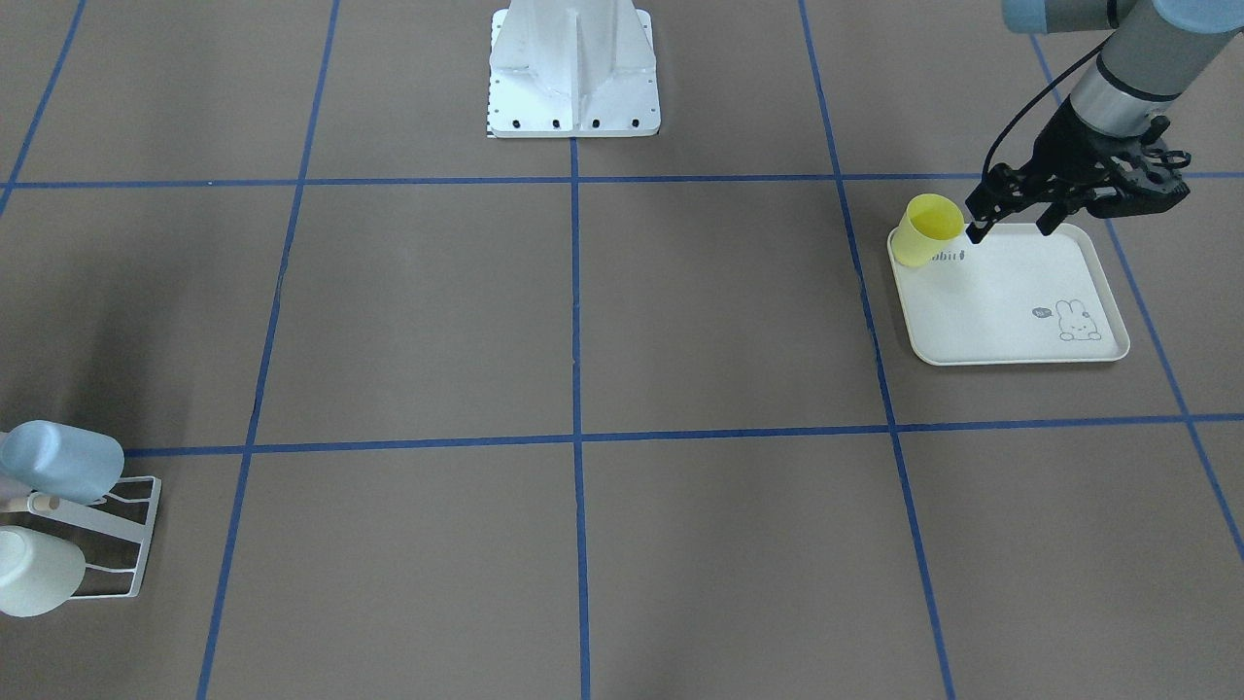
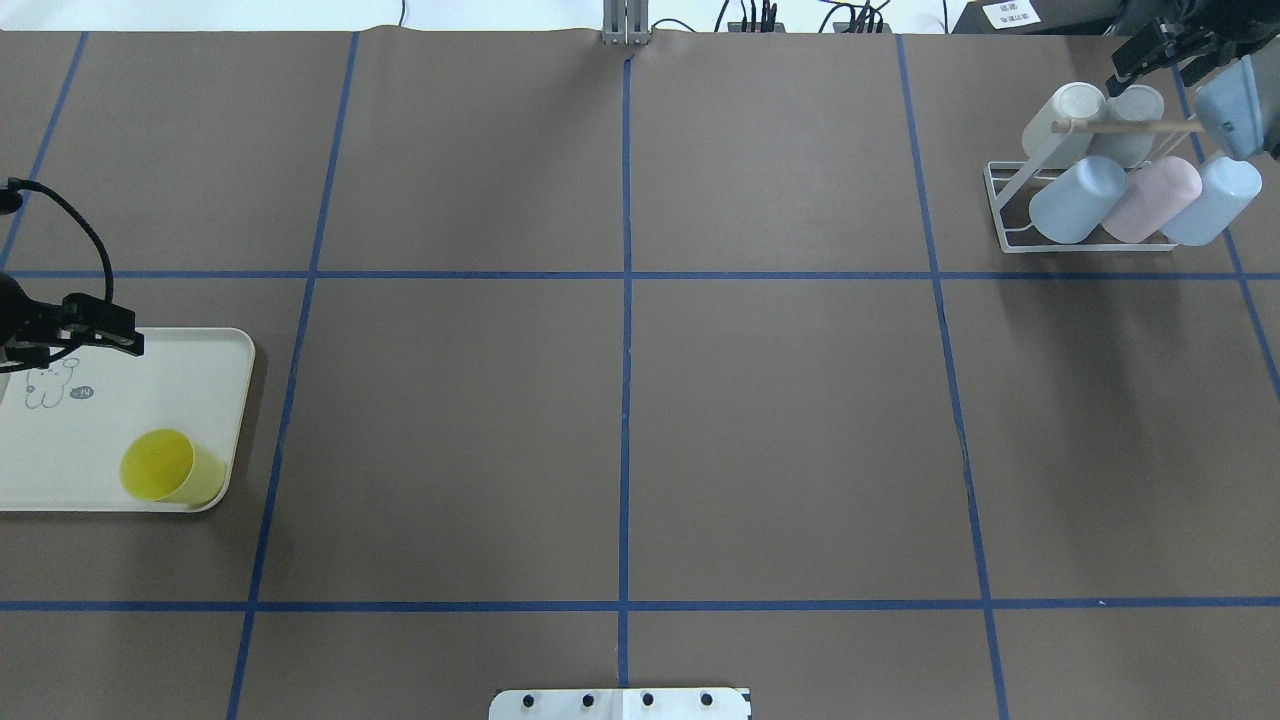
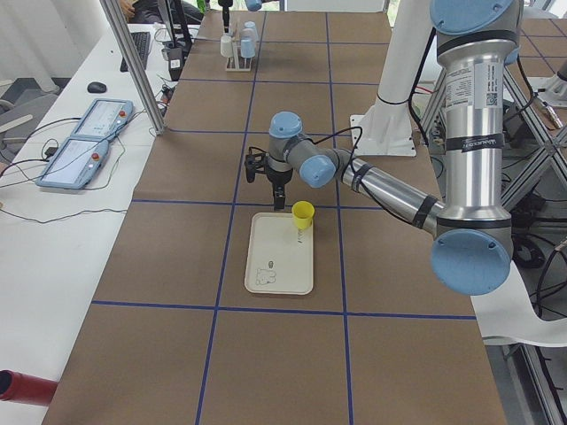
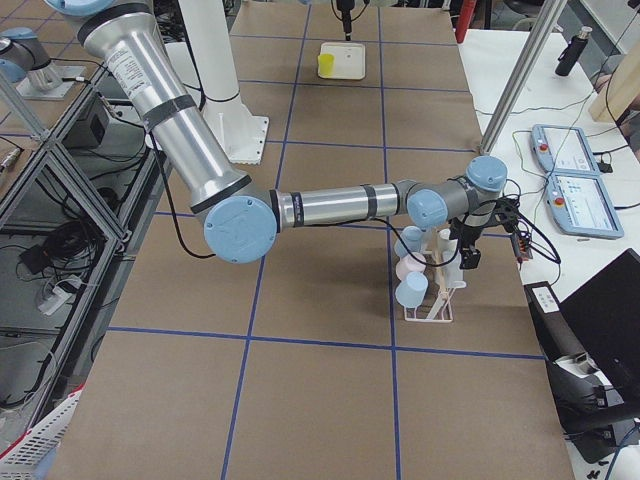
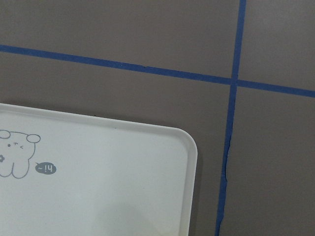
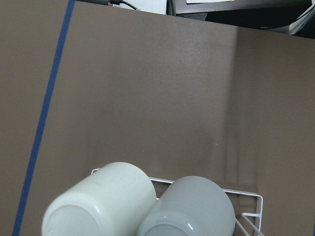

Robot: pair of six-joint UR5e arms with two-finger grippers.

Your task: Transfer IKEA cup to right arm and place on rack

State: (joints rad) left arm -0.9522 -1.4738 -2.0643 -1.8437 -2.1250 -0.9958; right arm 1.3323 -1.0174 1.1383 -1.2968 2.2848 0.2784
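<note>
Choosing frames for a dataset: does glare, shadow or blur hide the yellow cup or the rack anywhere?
Overhead exterior: even light, yellow cup sharp, a soft shadow beside the rack. Exterior front-facing: diffuse dark patches on the table near the rack, which the frame edge crops. Right wrist-mounted: the near cream cup and grey cup look slightly soft.

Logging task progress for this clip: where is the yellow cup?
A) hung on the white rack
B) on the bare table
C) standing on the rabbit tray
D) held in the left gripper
C: the yellow cup stands open end up on the tray, and the left gripper is open, apart from it.
</note>
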